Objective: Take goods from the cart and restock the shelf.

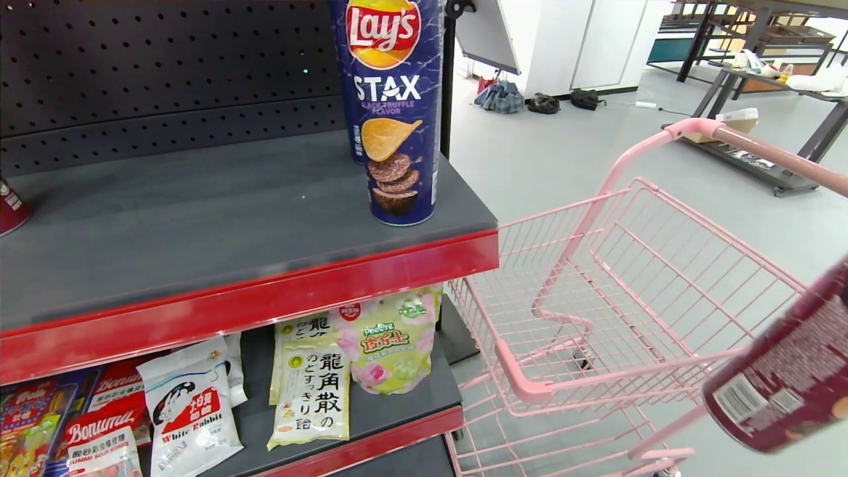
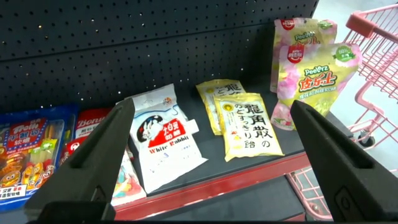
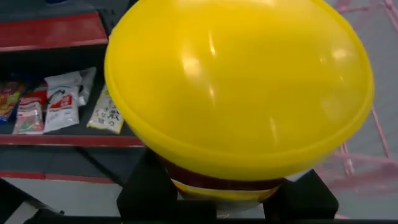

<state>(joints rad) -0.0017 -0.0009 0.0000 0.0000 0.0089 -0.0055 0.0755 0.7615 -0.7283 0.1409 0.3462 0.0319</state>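
Red can (image 1: 782,371) near cart (image 1: 522,379); blue can (image 1: 396,112) on shelf (image 1: 199,218).

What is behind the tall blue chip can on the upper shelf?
Behind the blue chip can, a sliver of a second blue can shows; the rest is covered.

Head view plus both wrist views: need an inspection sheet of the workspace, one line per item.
Surface: upper shelf, dark top, red front edge.
Job's things: blue chip can upright near the shelf's right front corner; red can tilted, by the pink cart; basket looks empty where visible.
Clutter: snack bags lying on the lower shelf.
Grippers: left gripper open, facing the lower shelf; right gripper shut on the red can.
Cables: what looks like a thin white lead on the far floor.
Surroundings: tables, bags by the wall.
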